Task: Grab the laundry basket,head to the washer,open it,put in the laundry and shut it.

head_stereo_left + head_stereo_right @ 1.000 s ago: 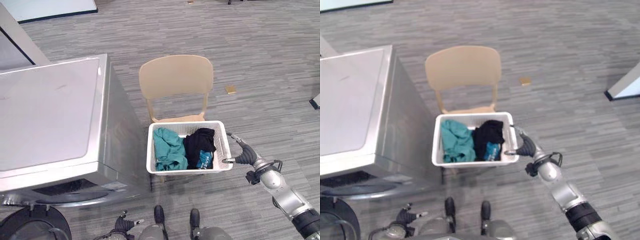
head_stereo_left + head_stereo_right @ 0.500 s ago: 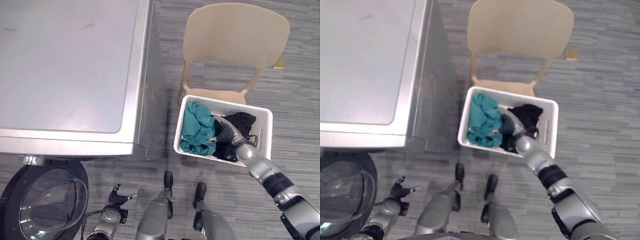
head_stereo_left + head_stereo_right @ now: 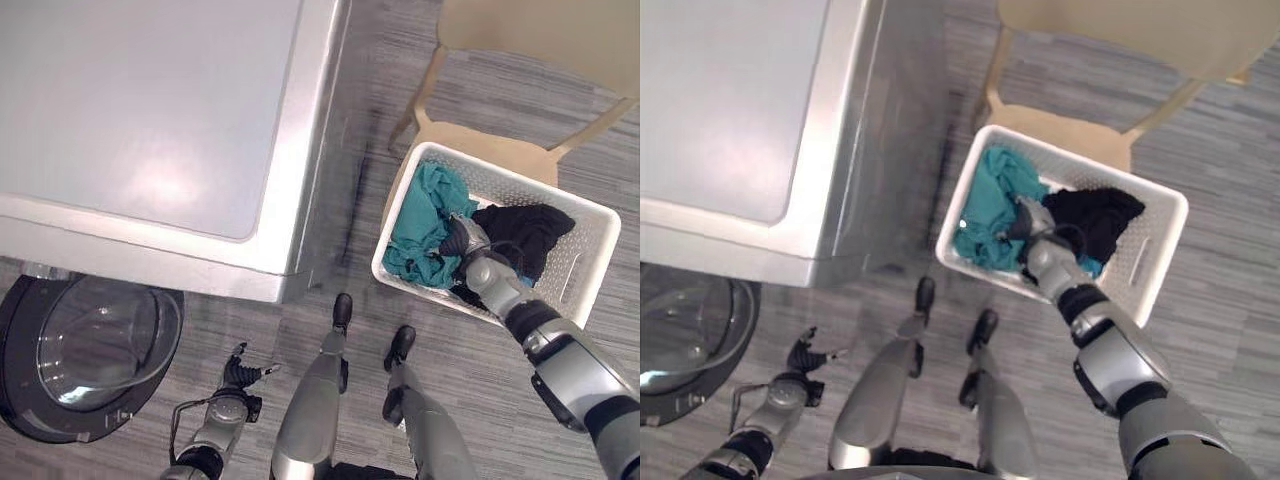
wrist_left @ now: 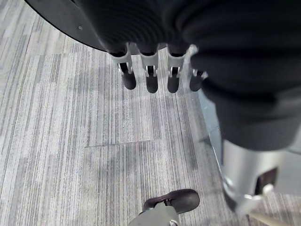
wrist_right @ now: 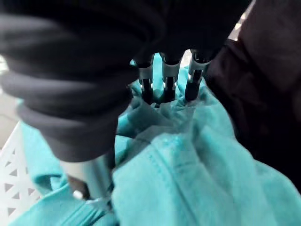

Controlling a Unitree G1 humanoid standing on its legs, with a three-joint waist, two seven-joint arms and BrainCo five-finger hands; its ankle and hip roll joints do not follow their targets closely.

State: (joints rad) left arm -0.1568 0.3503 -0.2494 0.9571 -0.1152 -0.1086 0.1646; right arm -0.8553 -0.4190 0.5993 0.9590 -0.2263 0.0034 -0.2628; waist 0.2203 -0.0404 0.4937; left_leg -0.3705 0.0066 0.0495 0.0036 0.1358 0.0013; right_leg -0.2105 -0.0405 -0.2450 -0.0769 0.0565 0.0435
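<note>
Down in the white laundry basket (image 3: 585, 268) on the chair (image 3: 500, 160), right hand (image 3: 462, 240) fingers curled into teal cloth (image 5: 188, 179); left hand (image 3: 237, 375) relaxed over bare floor (image 4: 70, 141) by the washer's open door (image 3: 90, 350).

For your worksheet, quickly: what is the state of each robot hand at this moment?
Left hand: open, fingers straight, holding nothing, above the floor.
Right hand: in the laundry basket, fingers dug into the teal garment; grip cannot be told.

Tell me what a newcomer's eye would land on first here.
First the white laundry basket on the tan chair, with the right hand pressed into the teal garment beside the black garment. Next the big silver washer to its left, its round door hanging open low at the front. The left hand hangs near that door.
</note>
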